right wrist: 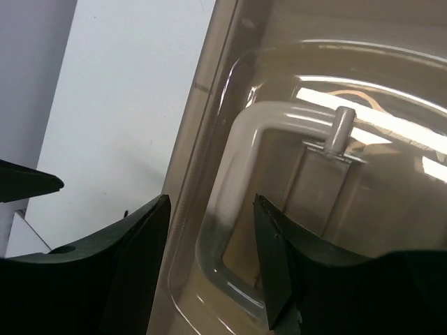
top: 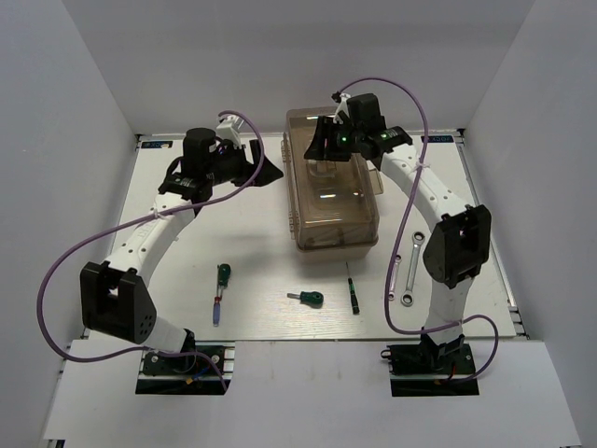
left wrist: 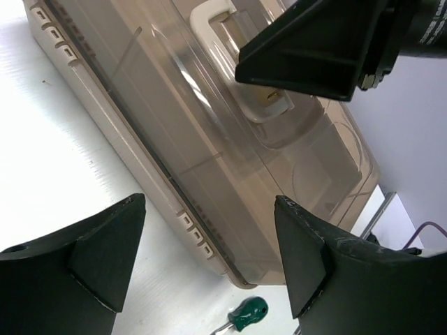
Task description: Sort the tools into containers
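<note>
toolbox (top: 331, 233) sits shut at back-centre of table (top: 261, 224), brown lid on. right gripper (right wrist: 211, 209) partly spread over lid, fingers either side of clear handle's (right wrist: 237, 157) side bar, gap showing. left gripper (left wrist: 209, 206) spread wide just beside toolbox's left wall. red-green screwdriver (top: 220, 291), stubby screwdriver (top: 309, 298), thin screwdriver (top: 353, 295) & 2 wrenches (top: 413, 271) lie loose in front.

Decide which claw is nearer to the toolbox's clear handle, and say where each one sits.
Right. The right claw hangs over the toolbox, directly above the clear handle. The left claw is beside the toolbox's left side, away from the handle.
</note>
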Available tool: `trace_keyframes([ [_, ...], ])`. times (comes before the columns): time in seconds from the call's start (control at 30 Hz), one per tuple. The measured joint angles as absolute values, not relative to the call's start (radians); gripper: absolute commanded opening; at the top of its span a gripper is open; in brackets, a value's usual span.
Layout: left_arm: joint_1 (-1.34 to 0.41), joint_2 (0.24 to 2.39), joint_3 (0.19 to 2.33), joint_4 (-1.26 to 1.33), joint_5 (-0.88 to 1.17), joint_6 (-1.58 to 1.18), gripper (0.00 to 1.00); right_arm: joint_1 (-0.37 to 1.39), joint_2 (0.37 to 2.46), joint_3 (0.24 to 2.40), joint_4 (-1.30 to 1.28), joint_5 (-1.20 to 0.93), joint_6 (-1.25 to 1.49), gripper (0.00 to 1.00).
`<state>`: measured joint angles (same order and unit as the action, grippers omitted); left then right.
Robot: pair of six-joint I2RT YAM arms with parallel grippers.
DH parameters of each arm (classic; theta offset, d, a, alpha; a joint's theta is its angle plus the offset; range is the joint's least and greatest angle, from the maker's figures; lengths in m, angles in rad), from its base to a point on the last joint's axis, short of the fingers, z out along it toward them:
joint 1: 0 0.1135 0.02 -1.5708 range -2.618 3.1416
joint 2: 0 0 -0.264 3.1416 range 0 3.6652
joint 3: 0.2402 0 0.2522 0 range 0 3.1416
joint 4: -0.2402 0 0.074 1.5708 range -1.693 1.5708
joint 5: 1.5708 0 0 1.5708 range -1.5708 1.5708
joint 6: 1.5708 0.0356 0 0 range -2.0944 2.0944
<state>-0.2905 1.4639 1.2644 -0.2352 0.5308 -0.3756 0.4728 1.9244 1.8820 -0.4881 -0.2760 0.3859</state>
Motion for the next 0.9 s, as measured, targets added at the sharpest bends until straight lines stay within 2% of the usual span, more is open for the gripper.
trace_keyframes([
  [0.53,-0.29,1.454,1.258,-0.235,0.464,-0.395,0.82,0.513,1.845,1.792,-0.55,-0.231,0.381,0.55],
  [0.63,-0.29,1.459,1.279,-0.235,0.45,-0.406,0.82,0.513,1.845,1.791,-0.549,-0.238,0.382,0.54],
  [0.7,-0.29,1.468,1.303,-0.234,0.443,-0.411,0.81,0.513,1.846,1.791,-0.549,-0.251,0.383,0.49],
  [0.9,-0.29,1.507,1.369,-0.23,0.429,-0.429,0.81,0.501,1.855,1.792,-0.544,-0.305,0.386,0.48],
])
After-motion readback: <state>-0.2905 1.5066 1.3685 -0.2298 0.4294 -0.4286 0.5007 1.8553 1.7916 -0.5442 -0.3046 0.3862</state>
